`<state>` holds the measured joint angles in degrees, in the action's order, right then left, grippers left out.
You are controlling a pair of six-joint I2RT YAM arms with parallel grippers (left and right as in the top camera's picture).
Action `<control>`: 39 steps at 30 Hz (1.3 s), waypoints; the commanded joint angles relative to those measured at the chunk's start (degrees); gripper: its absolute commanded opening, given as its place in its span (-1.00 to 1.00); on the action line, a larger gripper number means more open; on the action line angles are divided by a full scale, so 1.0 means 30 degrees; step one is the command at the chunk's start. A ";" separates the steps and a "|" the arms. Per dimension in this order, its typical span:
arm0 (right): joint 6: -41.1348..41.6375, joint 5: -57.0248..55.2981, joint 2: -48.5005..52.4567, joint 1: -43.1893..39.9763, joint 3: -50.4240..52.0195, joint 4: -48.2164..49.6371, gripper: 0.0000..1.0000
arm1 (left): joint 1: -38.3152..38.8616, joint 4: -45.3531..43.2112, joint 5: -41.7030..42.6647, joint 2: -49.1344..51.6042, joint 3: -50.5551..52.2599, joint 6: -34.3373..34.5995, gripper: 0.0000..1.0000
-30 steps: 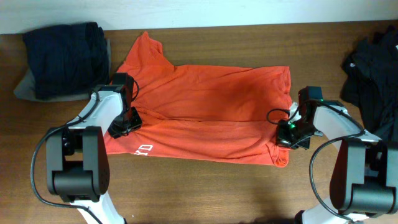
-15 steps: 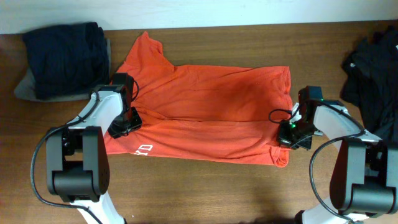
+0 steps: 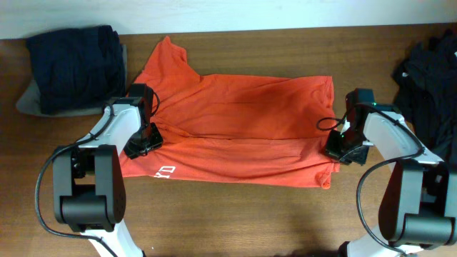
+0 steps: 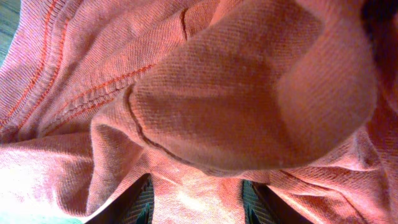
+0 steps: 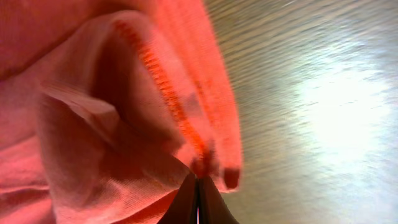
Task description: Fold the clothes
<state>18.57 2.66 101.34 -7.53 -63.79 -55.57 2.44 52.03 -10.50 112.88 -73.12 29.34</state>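
The orange-red T-shirt (image 3: 243,121) lies spread across the middle of the wooden table, its lower part folded up, with white lettering (image 3: 166,171) at the lower left. My left gripper (image 3: 143,140) sits on the shirt's left side; in the left wrist view its fingers (image 4: 198,202) stand part open over the orange fabric (image 4: 236,93), holding nothing. My right gripper (image 3: 341,148) is at the shirt's right edge. In the right wrist view its fingers (image 5: 198,186) are pinched shut on the stitched hem (image 5: 168,87), just above the tabletop.
A folded navy garment (image 3: 75,64) lies on a grey one (image 3: 28,101) at the back left. A heap of black clothes (image 3: 428,78) lies at the right edge. Bare wood (image 3: 235,214) runs along the front.
My right gripper has moved a little to the right and back, drawing the shirt's right edge and lower right corner with it. The left arm has not moved.
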 commanded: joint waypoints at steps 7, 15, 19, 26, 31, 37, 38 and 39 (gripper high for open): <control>0.0605 -0.1545 0.0095 -0.0641 -0.0619 -0.0780 -0.73 | -0.0248 0.0080 -0.0444 0.0583 -0.0073 -0.0117 -0.07; 0.0612 -0.1472 0.0087 -0.0627 -0.0648 -0.1494 -0.23 | -0.0248 0.0138 -0.0444 0.0583 -0.0124 -0.0124 -0.07; 0.0306 -0.0474 0.0058 -0.0627 -0.1341 -0.2266 -0.30 | -0.0248 0.0823 -0.0474 0.0554 -0.0692 -0.0335 -0.09; -0.2463 0.3395 0.0044 -0.0619 -0.4160 -0.4320 -0.37 | -0.0248 0.1872 -0.1377 -0.0029 -0.3330 -0.0743 -0.08; -0.4291 0.5799 0.0080 -0.0466 -0.4189 -0.4284 -0.09 | -0.0248 0.2186 -0.0685 -0.0029 -0.5049 -0.0765 -0.08; -0.5042 0.6062 0.0080 0.0787 -0.2805 -0.3592 -0.44 | 0.0087 0.3075 0.4364 -0.0022 -0.5304 -0.3089 0.01; -0.5005 0.6076 0.0080 0.1035 -0.2426 -0.3198 -0.55 | 0.0211 0.3213 0.5209 -0.0022 -0.5202 -0.3519 0.04; -0.4758 0.6054 0.0080 0.1311 -0.1953 -0.2674 -0.64 | 0.0321 0.3395 0.5391 -0.0022 -0.5158 -0.3534 0.04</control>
<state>5.10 19.03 101.43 -5.74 -72.51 -64.86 2.44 61.52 -2.94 113.27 -88.73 23.64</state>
